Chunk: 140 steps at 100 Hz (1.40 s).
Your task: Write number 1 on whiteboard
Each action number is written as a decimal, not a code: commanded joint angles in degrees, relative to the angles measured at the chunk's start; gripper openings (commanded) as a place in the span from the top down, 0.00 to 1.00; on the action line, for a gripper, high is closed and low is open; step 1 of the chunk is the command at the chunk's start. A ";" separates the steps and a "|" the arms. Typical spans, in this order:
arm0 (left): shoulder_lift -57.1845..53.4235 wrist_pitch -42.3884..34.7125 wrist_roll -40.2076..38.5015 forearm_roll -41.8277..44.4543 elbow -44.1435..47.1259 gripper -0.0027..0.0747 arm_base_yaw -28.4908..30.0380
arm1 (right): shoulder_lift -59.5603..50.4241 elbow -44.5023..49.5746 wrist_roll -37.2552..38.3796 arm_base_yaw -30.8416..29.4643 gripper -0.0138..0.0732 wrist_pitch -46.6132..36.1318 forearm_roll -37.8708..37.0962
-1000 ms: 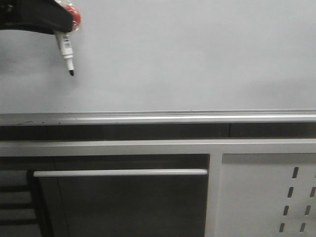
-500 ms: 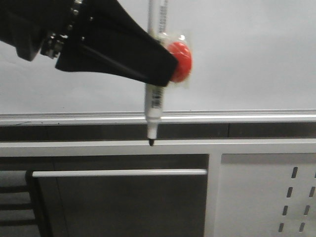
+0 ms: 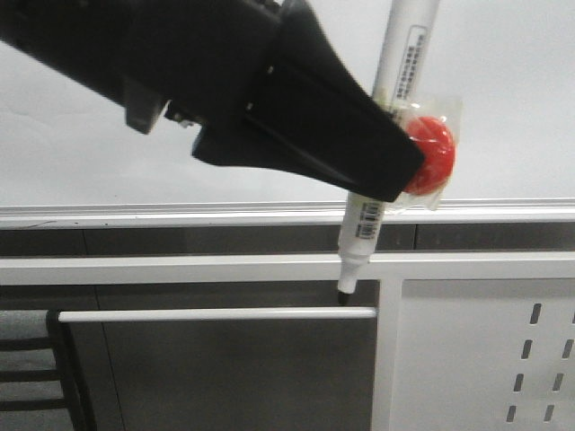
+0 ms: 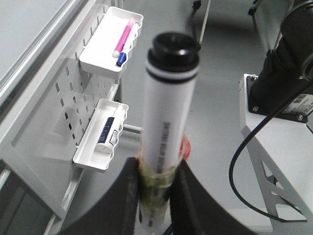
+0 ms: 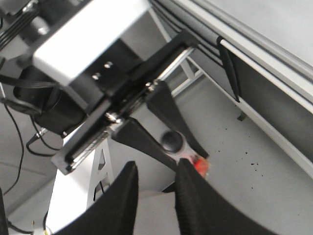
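White marker (image 3: 392,117) pinched in left claw (image 3: 382,175), tip below whiteboard (image 3: 269,117); no stroke visible. We'd lift tip onto board, press lightly. Right claw (image 5: 156,196) spread, empty.

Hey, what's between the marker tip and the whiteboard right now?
In the front view, the silver rail and a dark strip separate the marker tip from the whiteboard.

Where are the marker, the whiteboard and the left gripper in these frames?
marker (image 3: 402,67): front view, on the white barrel above the gripper.
whiteboard (image 3: 512,108): front view, on bare board above the rail.
left gripper (image 4: 156,196): left wrist view, between the two black fingertips that clamp the marker.
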 commanded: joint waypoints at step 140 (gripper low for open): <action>-0.22 0.63 -3.01 -0.21 -6.25 0.99 -0.48 | 7.29 -7.34 3.14 3.53 0.48 3.88 -0.88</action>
